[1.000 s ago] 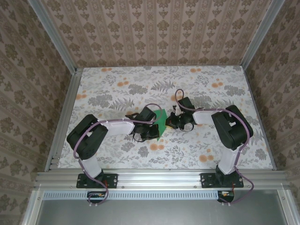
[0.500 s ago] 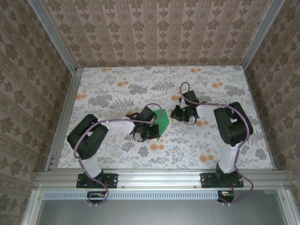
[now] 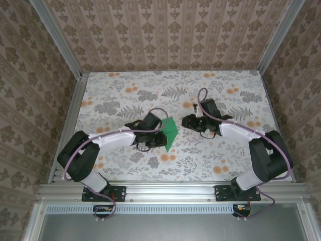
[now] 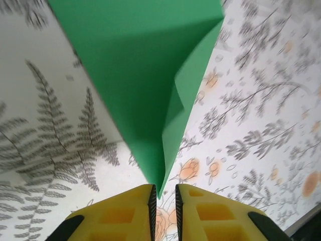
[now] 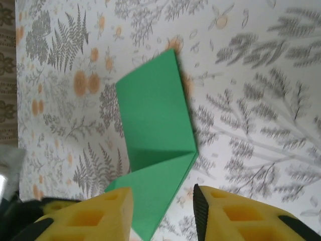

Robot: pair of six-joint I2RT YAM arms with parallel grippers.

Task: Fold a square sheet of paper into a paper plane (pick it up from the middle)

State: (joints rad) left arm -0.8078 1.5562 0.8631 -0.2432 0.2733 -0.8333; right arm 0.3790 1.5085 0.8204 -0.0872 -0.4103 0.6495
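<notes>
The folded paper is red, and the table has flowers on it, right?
Not quite: the paper is green, not red, as the top view shows. It is folded, and the table does have flowers on it.

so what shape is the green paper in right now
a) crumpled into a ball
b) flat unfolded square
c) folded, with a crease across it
c: in the right wrist view the green paper has a sharp crease across it, splitting it into two flat panels.
</notes>
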